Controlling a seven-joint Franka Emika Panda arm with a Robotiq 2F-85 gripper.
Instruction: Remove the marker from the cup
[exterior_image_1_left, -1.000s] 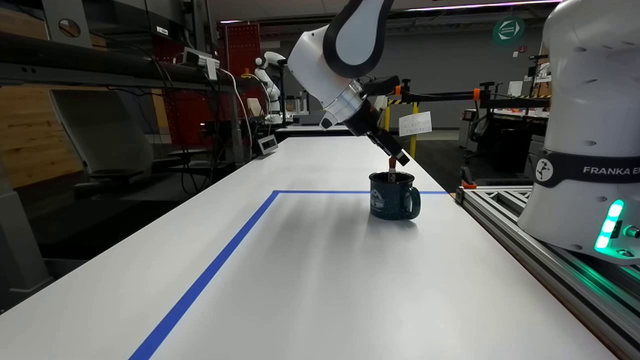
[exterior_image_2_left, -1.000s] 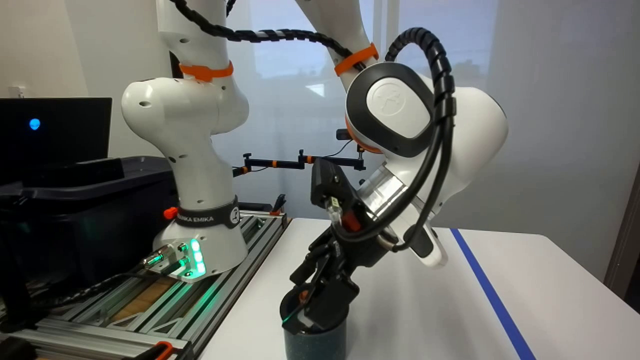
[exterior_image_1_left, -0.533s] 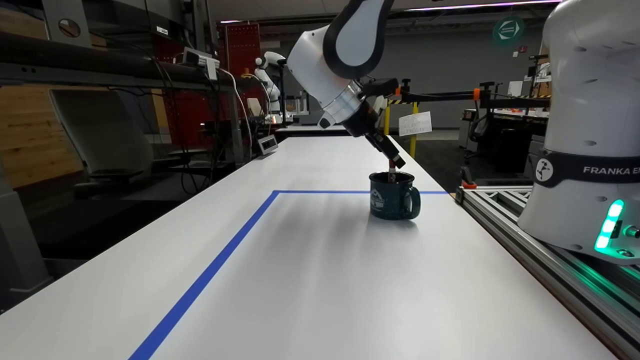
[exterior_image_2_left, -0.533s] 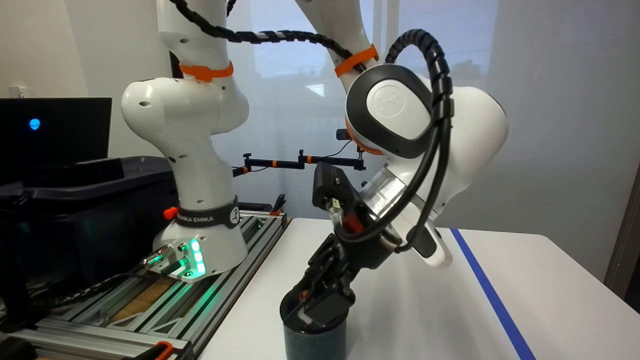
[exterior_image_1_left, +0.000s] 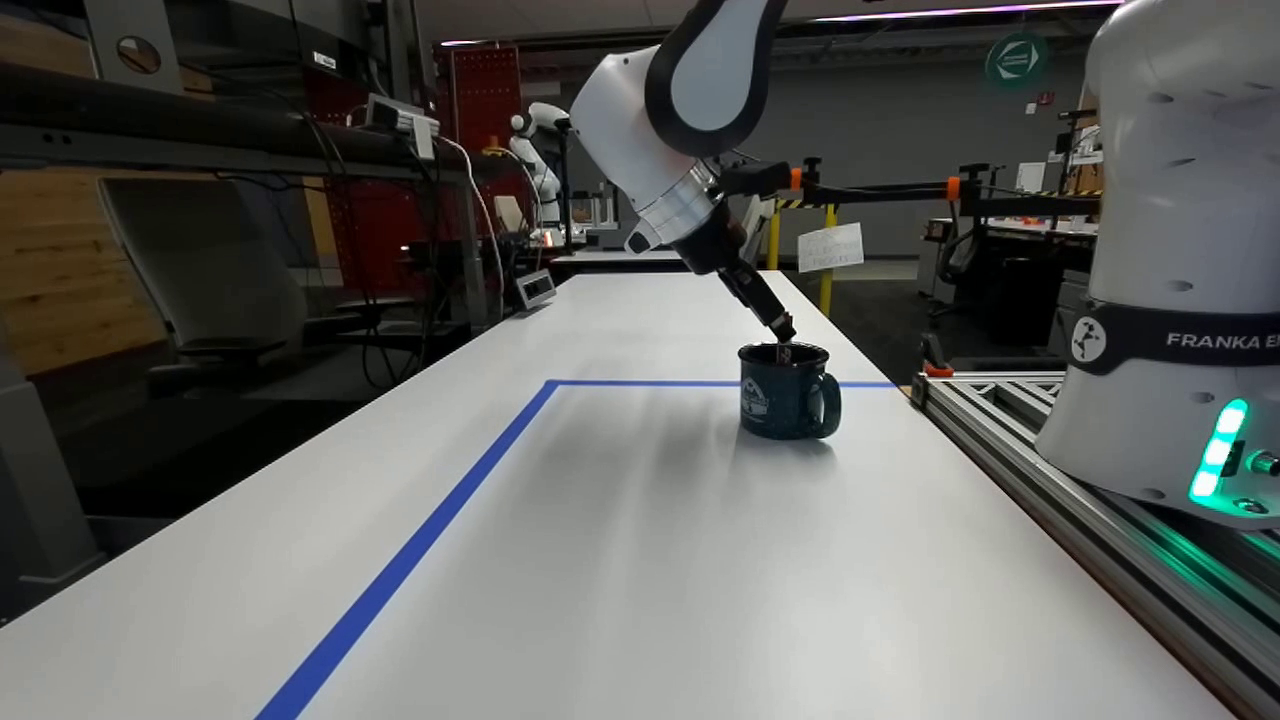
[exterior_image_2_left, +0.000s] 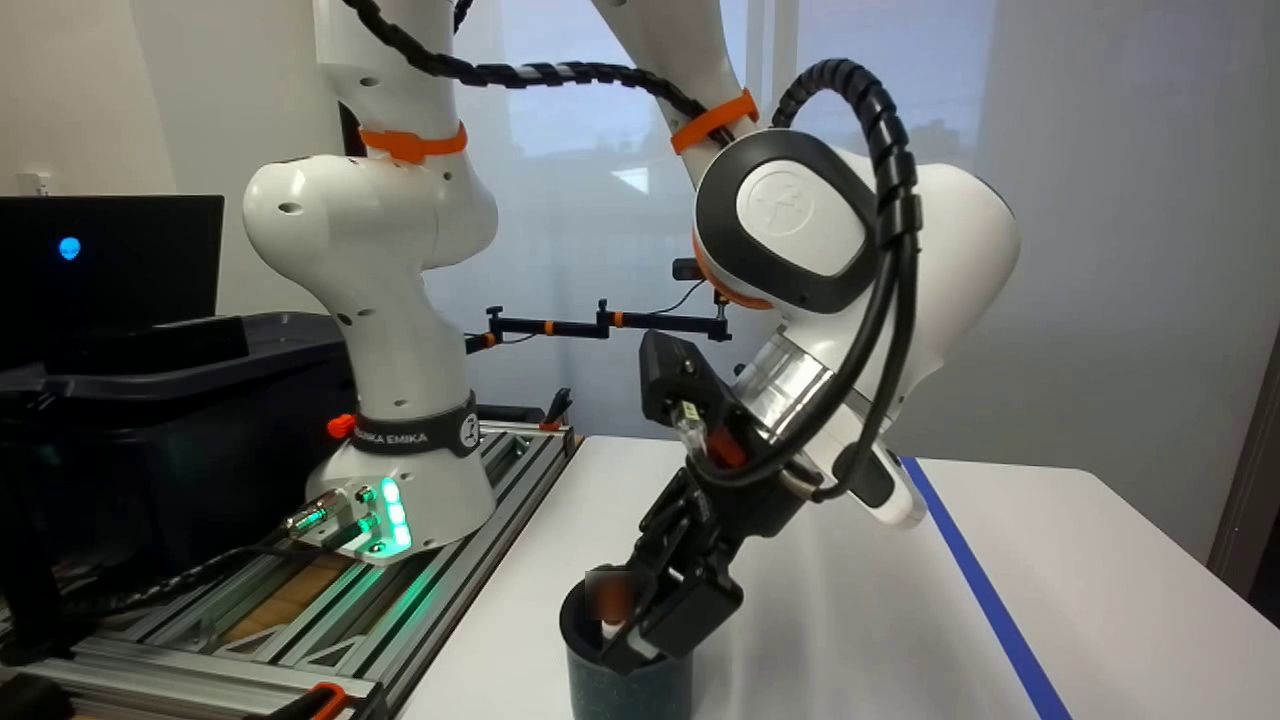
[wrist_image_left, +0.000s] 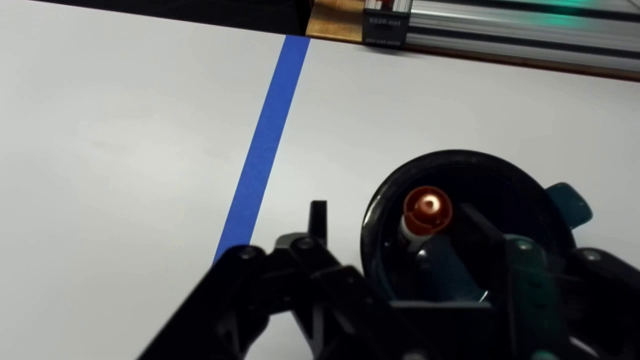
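Observation:
The cup (exterior_image_1_left: 785, 405) is a dark blue-green mug standing upright on the white table, its handle to the right. It also shows in an exterior view (exterior_image_2_left: 632, 690) and in the wrist view (wrist_image_left: 369, 235). The marker (wrist_image_left: 427, 210) stands in the cup, reddish-brown end up, leaning near the rim. Its end shows blurred in an exterior view (exterior_image_2_left: 611, 603), and a small part shows below the fingers (exterior_image_1_left: 784, 353). My gripper (wrist_image_left: 390, 207) is open, tilted, just over the cup's mouth. In the wrist view one finger is outside the rim, the other over the cup, the marker's end between them.
Blue tape (wrist_image_left: 265, 145) runs on the table (exterior_image_1_left: 640, 560) near the cup. A metal rail (exterior_image_1_left: 1050, 500) with the robot base (exterior_image_1_left: 1150, 400) borders the table beside the cup. A small grey device (exterior_image_1_left: 536, 290) sits at the far edge.
My gripper has moved down and slightly left toward the cup's mouth in an exterior view, and now hides more of the marker there. The cup and marker have not visibly moved.

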